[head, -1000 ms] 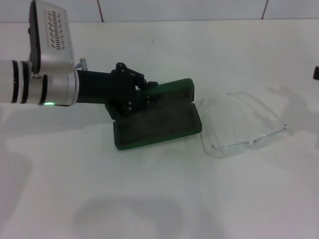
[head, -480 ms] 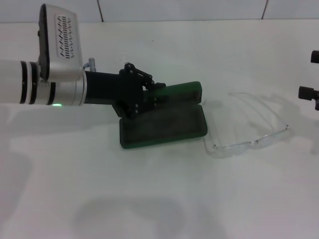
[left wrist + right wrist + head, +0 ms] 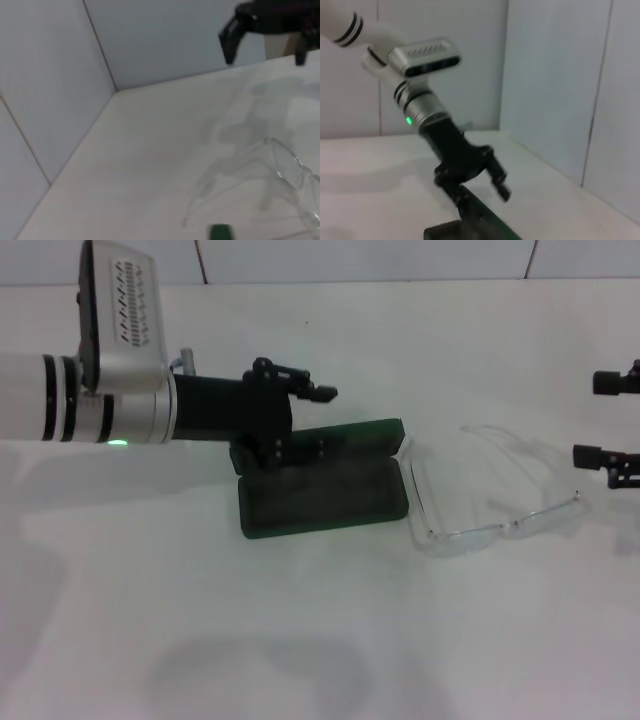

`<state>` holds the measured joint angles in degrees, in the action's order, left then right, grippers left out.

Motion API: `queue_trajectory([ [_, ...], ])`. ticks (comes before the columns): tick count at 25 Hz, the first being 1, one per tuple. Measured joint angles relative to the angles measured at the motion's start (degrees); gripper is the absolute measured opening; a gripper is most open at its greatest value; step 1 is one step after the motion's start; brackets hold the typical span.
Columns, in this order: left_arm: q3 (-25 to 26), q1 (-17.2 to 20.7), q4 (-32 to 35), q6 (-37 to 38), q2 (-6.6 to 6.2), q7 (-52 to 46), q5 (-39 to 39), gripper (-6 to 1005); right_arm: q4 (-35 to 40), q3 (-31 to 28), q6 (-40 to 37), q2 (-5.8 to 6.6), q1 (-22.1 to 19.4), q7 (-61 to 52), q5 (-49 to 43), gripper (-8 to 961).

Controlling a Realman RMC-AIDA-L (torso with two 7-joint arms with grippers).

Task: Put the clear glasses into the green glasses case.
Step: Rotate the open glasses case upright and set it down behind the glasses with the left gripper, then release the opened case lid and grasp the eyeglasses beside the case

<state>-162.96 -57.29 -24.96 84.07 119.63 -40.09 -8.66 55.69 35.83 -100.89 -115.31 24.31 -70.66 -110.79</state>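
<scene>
The green glasses case (image 3: 322, 495) lies open on the white table, its lid (image 3: 355, 435) tilted up behind the base. My left gripper (image 3: 318, 422) hovers just over the lid's left end, open and holding nothing; the right wrist view shows it (image 3: 482, 199) spread above the case (image 3: 470, 229). The clear glasses (image 3: 490, 495) lie right of the case, almost touching it, and also show in the left wrist view (image 3: 287, 170). My right gripper (image 3: 605, 420) stands open at the right edge, just beyond the glasses' far arm.
The white table (image 3: 320, 640) meets a tiled wall (image 3: 360, 260) at the back. In the left wrist view, wall panels (image 3: 50, 75) close off a corner, and the right gripper (image 3: 264, 52) hangs above the table.
My left gripper slid the case slightly to the right, then let go of the lid. The right gripper came in from the right edge toward the glasses.
</scene>
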Motion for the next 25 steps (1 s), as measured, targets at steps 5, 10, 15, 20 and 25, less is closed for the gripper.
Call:
queue_trajectory([
  [5, 0.02, 2.5, -0.15, 5.31, -0.27, 1.81, -8.01, 480, 1.16, 4.87, 1.58, 0.53, 1.56, -1.27, -1.59, 842],
  [10, 0.02, 7.26, 0.14, 18.75, -0.31, 5.19, -18.07, 680, 2.97, 14.55, 1.76, 2.68, 8.42, -7.78, -9.35, 842],
  [15, 0.01, 13.98, 6.79, 21.31, -0.03, 6.29, -28.47, 718, 3.09, 20.43, 1.54, 2.88, 16.8, -13.02, -20.69, 842],
  [20, 0.09, 19.29, 12.69, 21.45, -0.01, 7.98, -32.66, 712, 3.18, 24.07, 1.18, 1.6, 20.56, -14.31, -27.74, 842],
  [25, 0.37, 21.49, 13.36, 21.43, -0.01, 8.03, -33.42, 712, 3.39, 30.67, 2.06, 0.46, 22.35, -15.94, -31.31, 842],
])
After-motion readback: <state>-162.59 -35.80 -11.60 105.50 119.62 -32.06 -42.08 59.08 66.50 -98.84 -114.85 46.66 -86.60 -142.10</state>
